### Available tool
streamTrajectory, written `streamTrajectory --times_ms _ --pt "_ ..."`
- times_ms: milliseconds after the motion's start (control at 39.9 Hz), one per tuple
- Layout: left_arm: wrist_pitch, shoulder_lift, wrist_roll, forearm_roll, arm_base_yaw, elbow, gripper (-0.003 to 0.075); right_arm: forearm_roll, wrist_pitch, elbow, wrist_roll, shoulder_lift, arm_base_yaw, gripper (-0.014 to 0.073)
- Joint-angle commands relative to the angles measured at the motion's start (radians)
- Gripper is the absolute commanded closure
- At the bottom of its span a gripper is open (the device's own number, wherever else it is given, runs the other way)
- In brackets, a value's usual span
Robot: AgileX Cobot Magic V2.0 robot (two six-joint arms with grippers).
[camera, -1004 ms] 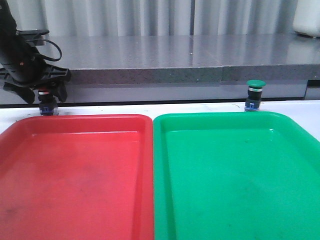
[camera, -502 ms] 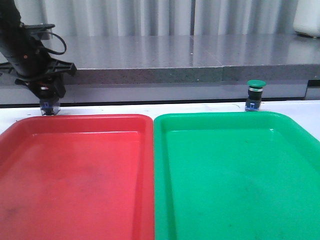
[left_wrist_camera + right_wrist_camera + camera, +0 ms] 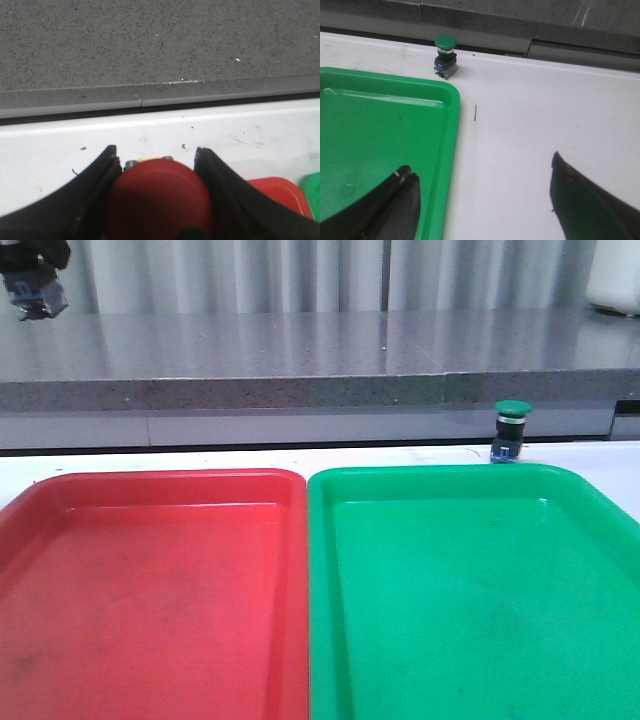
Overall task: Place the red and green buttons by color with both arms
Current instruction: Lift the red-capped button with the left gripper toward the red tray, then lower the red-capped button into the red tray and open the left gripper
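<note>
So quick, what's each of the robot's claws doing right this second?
Left gripper: closed on the red button, lifted high above the table.
Right gripper: open and empty; the green button sits untouched on the table.

Two large plastic trays side by side on the white table [image 3: 250, 457], long edges touching or nearly so near the table's middle. Red tray [image 3: 150, 580] on the left half, green tray [image 3: 470, 580] on the right half; both shallow, rounded corners, glossy, faint scuffs on the floors. Narrow strip of bare table along the far edge behind both trays. Beyond that edge, a grey speckled stone ledge [image 3: 300, 390] running the full width, a seam visible right of centre. Pale pleated curtain [image 3: 300, 275] behind. White rounded container [image 3: 615, 275] on the ledge at far right, partly cropped.
</note>
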Motion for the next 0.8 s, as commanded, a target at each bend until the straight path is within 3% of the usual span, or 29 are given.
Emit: streamTrajectory --times_ms 0,226,477,778 --pt "-0.096 -0.144 -0.005 -0.029 -0.028 0.081 0.0512 -0.013 -0.066 -0.033 -0.010 0.010 -0.005 0.0034" --pt "-0.173 -0.296 -0.005 -0.036 -0.166 0.327 0.0512 -0.013 -0.066 -0.033 -0.010 0.010 -0.005 0.0034" --pt "-0.339 -0.292 -0.005 -0.036 -0.355 0.528 0.0512 -0.013 -0.066 -0.033 -0.010 0.010 -0.005 0.0034" --pt "-0.464 -0.144 -0.005 -0.036 -0.397 0.568 0.0512 -0.013 -0.066 -0.033 -0.010 0.010 -0.005 0.0034"
